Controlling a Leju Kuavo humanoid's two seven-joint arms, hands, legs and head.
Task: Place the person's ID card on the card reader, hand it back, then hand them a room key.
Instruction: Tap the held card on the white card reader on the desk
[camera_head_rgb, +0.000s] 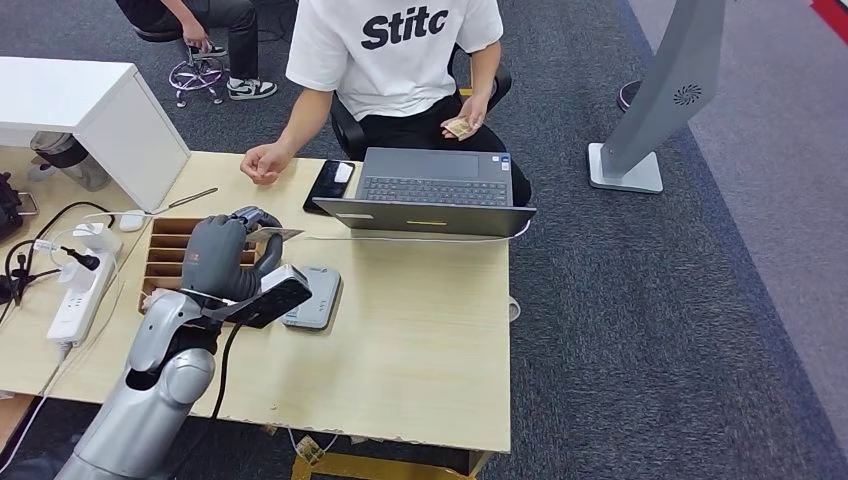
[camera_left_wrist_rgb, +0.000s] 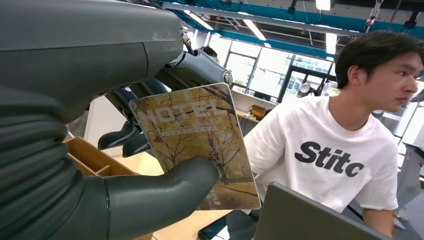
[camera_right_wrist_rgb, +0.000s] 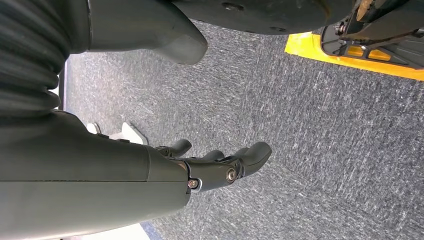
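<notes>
My left hand (camera_head_rgb: 222, 256) is raised over the left side of the table and pinches a room key card (camera_left_wrist_rgb: 197, 142) between thumb and fingers; the card is printed with autumn trees and the word HOTEL. In the head view the key card (camera_head_rgb: 274, 234) shows edge-on, pointing toward the laptop. The grey card reader (camera_head_rgb: 316, 297) lies flat on the table just right of my wrist. The person (camera_head_rgb: 400, 60) in a white shirt sits across the table, one fist (camera_head_rgb: 264, 162) resting on the table edge, the other hand holding a card (camera_head_rgb: 459, 127). My right hand (camera_right_wrist_rgb: 220, 162) hangs over the carpet, fingers apart and holding nothing.
An open grey laptop (camera_head_rgb: 432, 192) stands at the far edge of the table, a black phone (camera_head_rgb: 329, 185) beside it. A wooden divided tray (camera_head_rgb: 165, 252) lies under my left hand. A white power strip (camera_head_rgb: 78, 293) with cables sits at the left. A white box (camera_head_rgb: 85, 110) stands at the back left.
</notes>
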